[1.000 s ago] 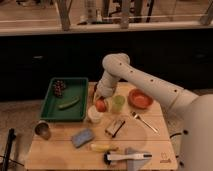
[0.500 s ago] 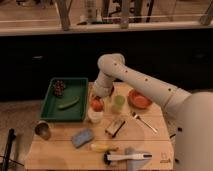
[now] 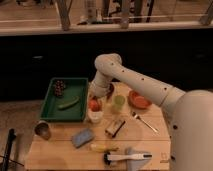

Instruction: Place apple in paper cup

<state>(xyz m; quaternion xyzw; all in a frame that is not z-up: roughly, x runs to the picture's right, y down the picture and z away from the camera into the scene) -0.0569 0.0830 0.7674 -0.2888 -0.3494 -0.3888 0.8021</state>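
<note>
1. The apple [image 3: 94,105] is right at the mouth of the white paper cup [image 3: 95,117], mid-table.
2. The gripper [image 3: 98,95] is directly over the apple; whether it grips cannot be told.
3. A green tray [image 3: 50,104] lies left and a translucent green cup [image 3: 118,103] right.

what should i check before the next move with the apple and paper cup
1. Apple lined up with the paper cup: ok, it is directly above the rim.
2. Paper cup upright: ok.
3. Gripper at the apple: ok, it is just above it.
4. Hold on the apple: cannot tell, the wrist hides it.
5. Apple touching the cup rim: cannot tell.
6. Green cup out of the way: ok, it stands apart, on the orange bowl side.
</note>
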